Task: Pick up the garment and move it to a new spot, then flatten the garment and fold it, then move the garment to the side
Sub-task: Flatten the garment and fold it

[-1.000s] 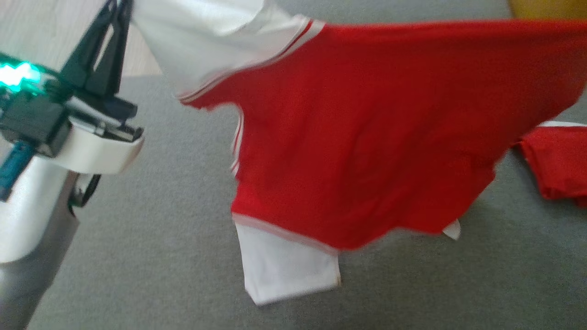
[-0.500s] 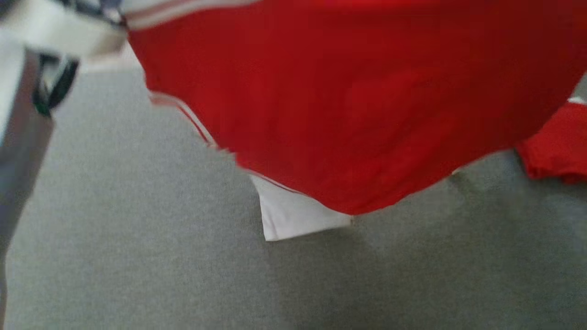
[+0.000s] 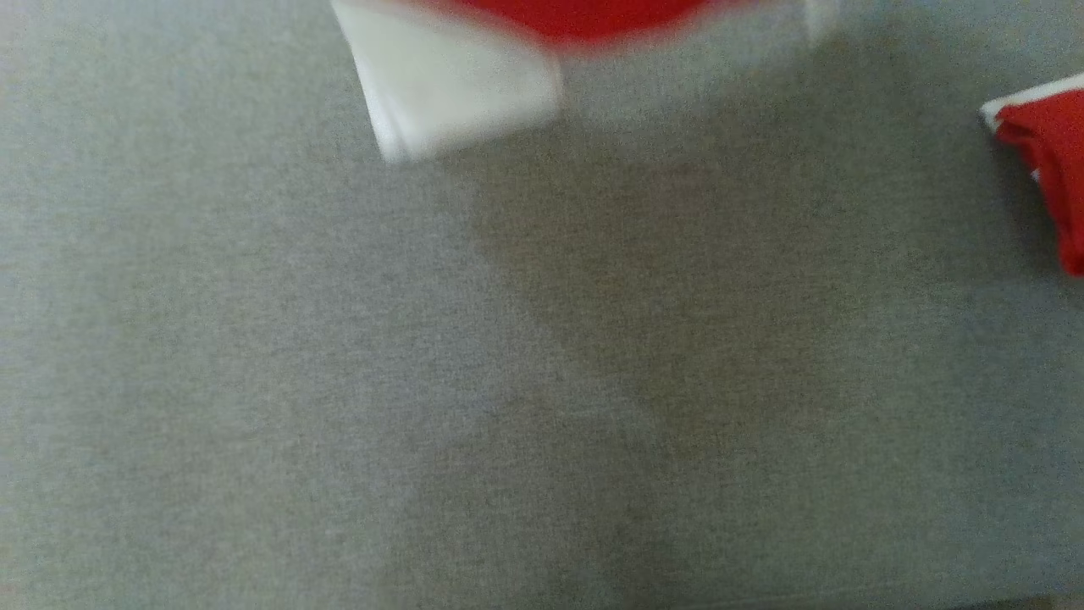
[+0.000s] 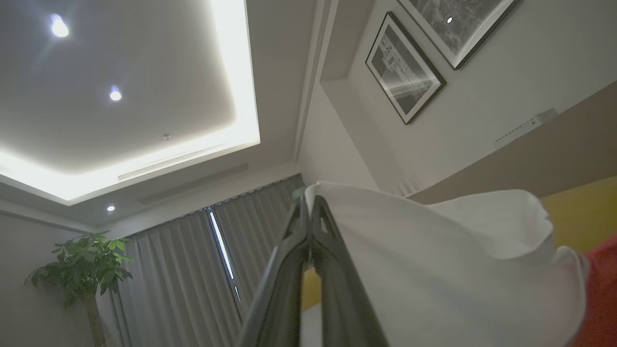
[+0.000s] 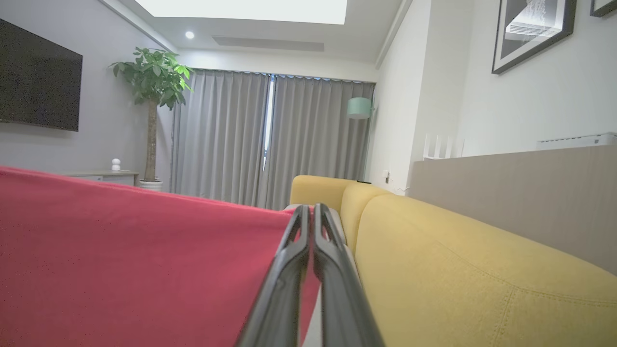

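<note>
The garment is red with white sleeves. Its lower hem (image 3: pixel 584 17) and one hanging white sleeve (image 3: pixel 449 93) blur along the top edge of the head view, above the grey surface (image 3: pixel 423 381). In the left wrist view my left gripper (image 4: pixel 310 200) points up toward the ceiling, shut on the garment's white sleeve cloth (image 4: pixel 434 270). In the right wrist view my right gripper (image 5: pixel 311 208) is shut on the taut red edge of the garment (image 5: pixel 120 260), which stretches off to the left.
A second red cloth with white trim (image 3: pixel 1046 144) lies at the right edge of the grey surface. A yellow sofa (image 5: pixel 458 260) runs along the wall beside my right gripper. A potted plant (image 5: pixel 152 82) and grey curtains stand beyond.
The head camera has shifted and the whole picture slid upward. The garment has risen faster than the cloth at the right, leaving its hem at the top. My left arm has left the head view.
</note>
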You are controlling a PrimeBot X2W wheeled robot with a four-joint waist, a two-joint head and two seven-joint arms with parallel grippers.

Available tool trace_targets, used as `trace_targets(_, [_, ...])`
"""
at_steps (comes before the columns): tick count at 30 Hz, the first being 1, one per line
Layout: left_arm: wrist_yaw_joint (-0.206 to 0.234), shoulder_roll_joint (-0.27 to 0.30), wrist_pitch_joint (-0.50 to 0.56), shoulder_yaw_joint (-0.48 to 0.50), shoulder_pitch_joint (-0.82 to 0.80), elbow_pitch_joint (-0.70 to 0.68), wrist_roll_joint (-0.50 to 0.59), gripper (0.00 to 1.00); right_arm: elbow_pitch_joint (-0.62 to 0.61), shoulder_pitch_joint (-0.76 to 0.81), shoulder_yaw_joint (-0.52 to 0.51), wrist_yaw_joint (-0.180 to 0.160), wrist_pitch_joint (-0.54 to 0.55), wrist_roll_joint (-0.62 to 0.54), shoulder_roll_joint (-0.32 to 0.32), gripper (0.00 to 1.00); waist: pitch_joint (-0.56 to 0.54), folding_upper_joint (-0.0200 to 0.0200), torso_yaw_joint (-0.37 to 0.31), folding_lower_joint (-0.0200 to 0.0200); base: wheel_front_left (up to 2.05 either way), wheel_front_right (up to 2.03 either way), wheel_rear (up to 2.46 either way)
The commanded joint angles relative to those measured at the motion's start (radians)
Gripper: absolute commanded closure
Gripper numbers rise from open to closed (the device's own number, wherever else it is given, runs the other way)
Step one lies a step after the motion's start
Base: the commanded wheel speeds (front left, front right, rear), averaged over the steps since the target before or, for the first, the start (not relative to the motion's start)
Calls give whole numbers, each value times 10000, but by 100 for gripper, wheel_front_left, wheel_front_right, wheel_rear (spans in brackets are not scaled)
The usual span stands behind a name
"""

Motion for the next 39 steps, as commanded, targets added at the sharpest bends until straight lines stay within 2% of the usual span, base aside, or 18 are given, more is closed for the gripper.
trace_targets(1, [74,319,-30,416,-566,-553,147,100,-121,-280,-211,65,-88,-167,-39,100,460,0,-33,-3,0,0,0])
trace_targets(4, [-112,270,-32,675,-172,-1351,409,100,-462,-272,-674,65,-104,-602,-18,100,734,0,66,-3,0,0,0])
trace_targets(8, [-451,258,-34,917,1264,-2286,455,100,-994,822,-1078,65,-107,-976,-38,100,713,0,213,-3,0,0,0])
trace_targets(15, [-837,663,-34,808,5222,-4238,630,100,-1556,3910,-1383,65,-109,-930,-280,100,131,0,432,-3,0,0,0])
trace_targets(16, [-837,663,-34,808,5222,-4238,630,100,-1556,3910,-1383,65,-109,-930,-280,100,131,0,432,-3,0,0,0])
trace_targets(22, [-869,914,-35,704,9328,-5648,627,100,-2188,6884,-1795,65,-109,-689,-501,100,-698,0,406,-3,0,0,0])
trace_targets(29, [-802,486,-35,656,13031,-6025,681,100,-2702,10147,-2363,65,-30,-567,-464,100,-1690,0,440,-3,0,0,0])
trace_targets(33, [-708,213,-35,804,14196,-5998,757,100,-3290,11453,-2805,65,59,-620,-329,100,-2033,0,375,-3,0,0,0])
trace_targets(39, [-740,-144,-35,977,15665,-5994,698,100,-4168,13174,-3850,65,286,-1143,201,100,-2445,0,334,-3,0,0,0])
